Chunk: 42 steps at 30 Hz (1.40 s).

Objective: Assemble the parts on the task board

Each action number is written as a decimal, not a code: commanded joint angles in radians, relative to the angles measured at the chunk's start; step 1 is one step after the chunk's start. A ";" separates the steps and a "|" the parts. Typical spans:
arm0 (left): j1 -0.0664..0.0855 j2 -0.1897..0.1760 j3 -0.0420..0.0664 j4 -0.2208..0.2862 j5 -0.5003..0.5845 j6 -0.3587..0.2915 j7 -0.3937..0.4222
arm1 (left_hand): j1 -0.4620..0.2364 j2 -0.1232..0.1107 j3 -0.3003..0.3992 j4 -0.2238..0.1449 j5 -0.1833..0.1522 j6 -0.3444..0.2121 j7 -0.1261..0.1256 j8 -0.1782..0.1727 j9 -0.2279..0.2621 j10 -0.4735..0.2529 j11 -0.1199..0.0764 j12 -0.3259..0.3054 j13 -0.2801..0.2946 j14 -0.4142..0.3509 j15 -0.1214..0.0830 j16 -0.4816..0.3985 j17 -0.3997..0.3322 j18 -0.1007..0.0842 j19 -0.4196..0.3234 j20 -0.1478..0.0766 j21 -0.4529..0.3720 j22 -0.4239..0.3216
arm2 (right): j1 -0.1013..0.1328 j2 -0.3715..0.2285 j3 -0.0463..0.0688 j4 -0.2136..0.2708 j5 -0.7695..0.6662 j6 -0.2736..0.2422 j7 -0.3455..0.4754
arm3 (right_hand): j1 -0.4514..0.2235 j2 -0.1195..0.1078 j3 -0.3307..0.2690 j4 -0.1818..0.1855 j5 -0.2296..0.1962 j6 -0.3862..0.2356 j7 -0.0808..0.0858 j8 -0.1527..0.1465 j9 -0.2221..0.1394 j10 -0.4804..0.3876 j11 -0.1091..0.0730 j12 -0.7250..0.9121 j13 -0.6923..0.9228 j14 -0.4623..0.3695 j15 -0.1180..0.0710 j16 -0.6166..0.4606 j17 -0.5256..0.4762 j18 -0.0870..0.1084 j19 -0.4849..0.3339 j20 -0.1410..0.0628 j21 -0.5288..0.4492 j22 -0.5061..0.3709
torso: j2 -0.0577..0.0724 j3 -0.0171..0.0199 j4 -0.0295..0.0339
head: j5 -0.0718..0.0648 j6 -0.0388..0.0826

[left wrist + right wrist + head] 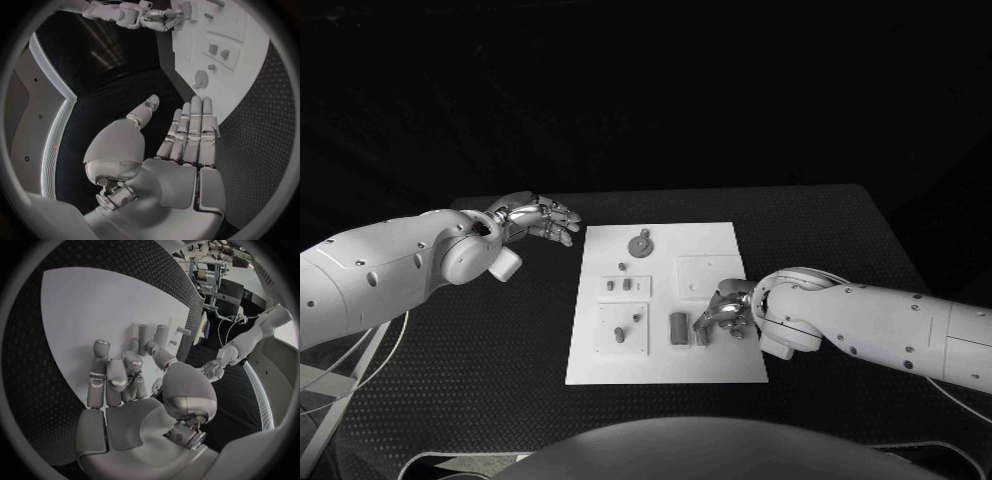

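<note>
Head view: my right hand fingers a loose part on the task board, left hand idles empty and spread, so plenty's left.

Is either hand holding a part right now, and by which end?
Left hand holds nothing, fingers apart beside the task board. Right hand is down on the board at a part; a grip cannot be told.

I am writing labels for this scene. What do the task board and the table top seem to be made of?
The task board looks like smooth, matte white plastic or painted sheet: flat, even, without glare. The table seems covered by a black textured mat, perhaps rubber or foam: the right wrist view shows a regular dotted grain. Neither material is certain from looks alone.
</note>
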State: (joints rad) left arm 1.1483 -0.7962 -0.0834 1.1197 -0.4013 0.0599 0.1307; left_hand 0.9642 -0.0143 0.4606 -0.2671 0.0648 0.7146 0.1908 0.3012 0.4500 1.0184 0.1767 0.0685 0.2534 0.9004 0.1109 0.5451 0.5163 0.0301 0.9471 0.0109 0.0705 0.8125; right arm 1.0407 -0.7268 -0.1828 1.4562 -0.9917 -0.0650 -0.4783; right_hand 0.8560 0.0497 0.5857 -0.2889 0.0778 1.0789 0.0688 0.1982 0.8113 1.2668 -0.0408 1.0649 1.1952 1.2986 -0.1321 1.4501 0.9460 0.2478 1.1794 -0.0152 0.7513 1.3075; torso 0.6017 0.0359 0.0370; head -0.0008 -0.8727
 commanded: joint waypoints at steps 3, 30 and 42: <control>0.000 0.002 0.000 0.001 -0.001 0.014 0.009 | -0.010 -0.002 0.001 -0.001 -0.004 -0.004 0.039 0.005 -0.001 -0.009 -0.002 0.004 -0.001 0.006 -0.001 -0.004 0.002 0.007 -0.001 -0.001 0.004 -0.002 | -0.008 0.007 -0.003 -0.002 -0.005 -0.023 0.015 | 0.023 0.023 0.013 -0.006 0.003 -0.002 0.004 -0.003 -0.002 -0.008 0.003 -0.004 -0.001 0.000 -0.007 -0.001 -0.001 0.014 -0.003 -0.004 0.001 0.020 | 0.000 0.0001 0.0002 | -0.001 0.000; 0.000 0.002 0.000 0.001 -0.001 0.015 0.009 | -0.011 -0.001 0.001 -0.002 -0.004 -0.005 0.039 0.006 -0.001 -0.009 -0.002 0.004 -0.001 0.007 -0.001 -0.005 0.003 0.007 -0.001 -0.001 0.004 -0.002 | -0.011 0.002 -0.003 0.011 0.017 -0.045 0.033 | 0.020 0.024 0.017 -0.006 0.003 -0.001 0.003 -0.003 -0.001 -0.008 0.002 -0.004 -0.002 0.000 -0.007 -0.002 -0.002 0.014 -0.002 -0.004 0.001 0.020 | 0.000 -0.0003 -0.0003 | -0.004 0.000; 0.000 0.002 0.000 0.001 -0.001 0.015 0.009 | -0.011 -0.001 0.001 -0.002 -0.004 -0.005 0.039 0.006 -0.001 -0.009 -0.002 0.004 -0.002 0.007 -0.001 -0.005 0.004 0.007 -0.001 -0.001 0.004 -0.002 | -0.011 0.002 -0.003 0.009 0.022 -0.021 0.027 | 0.008 0.011 0.018 -0.005 0.002 0.000 0.004 -0.003 -0.001 -0.012 0.003 -0.011 -0.007 -0.002 -0.007 -0.004 -0.010 0.014 0.000 -0.003 0.000 0.019 | 0.000 -0.0005 0.0001 | -0.004 0.000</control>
State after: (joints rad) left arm 1.1482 -0.7960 -0.0836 1.1194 -0.4013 0.0623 0.1305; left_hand 0.9642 -0.0143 0.4606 -0.2671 0.0648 0.7146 0.1908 0.3012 0.4502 1.0184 0.1767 0.0685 0.2535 0.9004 0.1109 0.5451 0.5191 0.0280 0.9471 0.0109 0.0705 0.8117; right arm 1.0347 -0.7329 -0.1840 1.4617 -0.9790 -0.0975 -0.4675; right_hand 0.8560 0.0497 0.5910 -0.2887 0.0778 1.0798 0.0679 0.2003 0.8107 1.2632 -0.0373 1.0598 1.1884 1.2959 -0.1333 1.4501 0.9370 0.2478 1.1791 -0.0120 0.7513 1.3074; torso 0.6015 0.0358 0.0371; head -0.0046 -0.8727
